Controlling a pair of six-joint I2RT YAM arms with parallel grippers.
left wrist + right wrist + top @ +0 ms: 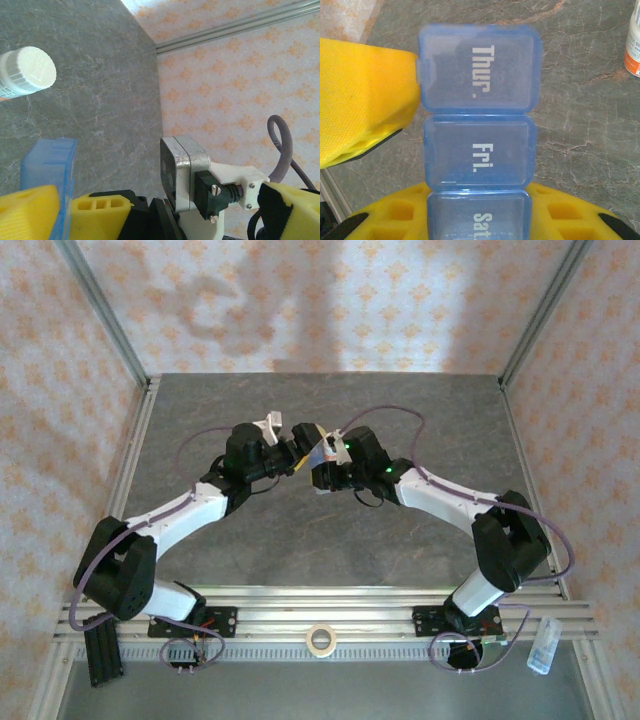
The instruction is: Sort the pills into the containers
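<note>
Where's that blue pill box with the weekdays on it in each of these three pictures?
Top external: pill box just above the centre.
Left wrist: pill box lower left, seen end-on.
Right wrist: pill box in the middle, lids reading Thur., Fri., Sat.
Shared landmark: the grey marbled table under it.

Grey marbled table (pixel 420 540) bears a white bottle with an orange band (pixel 634 42); tape roll (pixel 320 640) lies on its near rail.
</note>
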